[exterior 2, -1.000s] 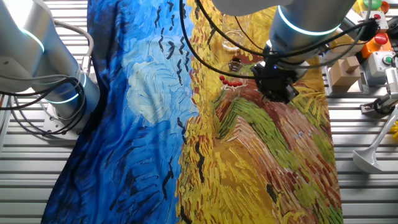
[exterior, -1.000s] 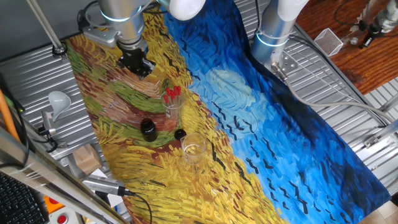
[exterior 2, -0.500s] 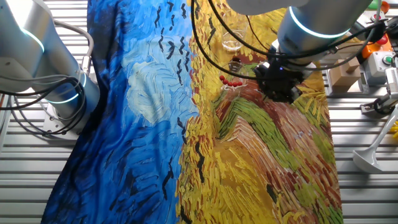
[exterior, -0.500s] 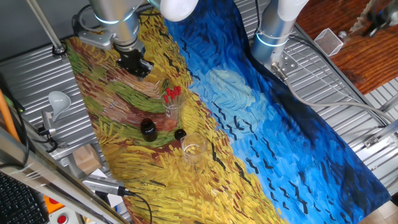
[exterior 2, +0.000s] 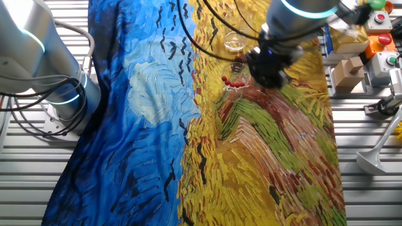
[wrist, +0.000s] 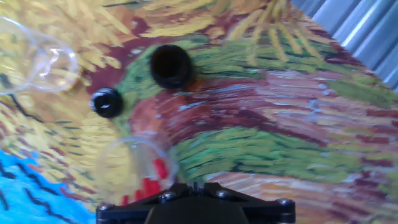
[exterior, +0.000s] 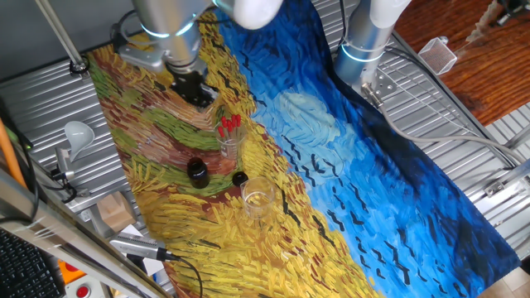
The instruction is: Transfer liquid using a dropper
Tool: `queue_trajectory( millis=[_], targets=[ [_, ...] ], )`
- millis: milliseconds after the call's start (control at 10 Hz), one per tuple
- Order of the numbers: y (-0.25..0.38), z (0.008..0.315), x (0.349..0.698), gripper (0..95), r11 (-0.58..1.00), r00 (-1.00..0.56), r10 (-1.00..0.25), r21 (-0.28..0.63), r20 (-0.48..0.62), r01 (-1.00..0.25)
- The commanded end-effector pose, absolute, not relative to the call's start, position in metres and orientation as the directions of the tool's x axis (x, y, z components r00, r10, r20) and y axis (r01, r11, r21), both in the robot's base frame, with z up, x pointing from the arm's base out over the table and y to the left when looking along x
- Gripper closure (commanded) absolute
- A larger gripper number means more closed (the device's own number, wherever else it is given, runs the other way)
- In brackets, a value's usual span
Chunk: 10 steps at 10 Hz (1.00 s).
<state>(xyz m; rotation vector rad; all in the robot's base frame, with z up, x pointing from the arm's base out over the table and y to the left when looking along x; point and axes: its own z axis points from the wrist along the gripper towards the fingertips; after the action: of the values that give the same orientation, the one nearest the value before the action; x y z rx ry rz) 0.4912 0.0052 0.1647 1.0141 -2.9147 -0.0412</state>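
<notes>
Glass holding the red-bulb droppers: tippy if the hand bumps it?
Probably. The glass looks tall, narrow and clear, so likely light. The droppers stick out above its rim, raising the weight. It stands on painted cloth, so a side nudge may tip rather than slide it.

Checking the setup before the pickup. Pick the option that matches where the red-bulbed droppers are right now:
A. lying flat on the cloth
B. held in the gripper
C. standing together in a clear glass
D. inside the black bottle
C: the droppers stand bulbs-up in a clear glass, beside the gripper, which holds nothing visible.
</notes>
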Motion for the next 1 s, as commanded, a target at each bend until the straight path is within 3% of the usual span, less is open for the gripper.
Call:
queue_trajectory(
  millis=[100, 600, 700, 1000],
  targets=[
    [0.018, 0.165, 0.472, 95.0, 0.807, -0.806, -0.591, 0.038, 0.045, -0.589],
    [0.022, 0.158, 0.438, 95.0, 0.819, -0.818, -0.574, 0.050, 0.038, -0.572],
    [0.022, 0.157, 0.432, 76.0, 0.819, -0.818, -0.574, 0.055, 0.034, -0.572],
    [0.023, 0.155, 0.423, 76.0, 0.822, -0.822, -0.568, 0.066, 0.025, -0.566]
  ],
)
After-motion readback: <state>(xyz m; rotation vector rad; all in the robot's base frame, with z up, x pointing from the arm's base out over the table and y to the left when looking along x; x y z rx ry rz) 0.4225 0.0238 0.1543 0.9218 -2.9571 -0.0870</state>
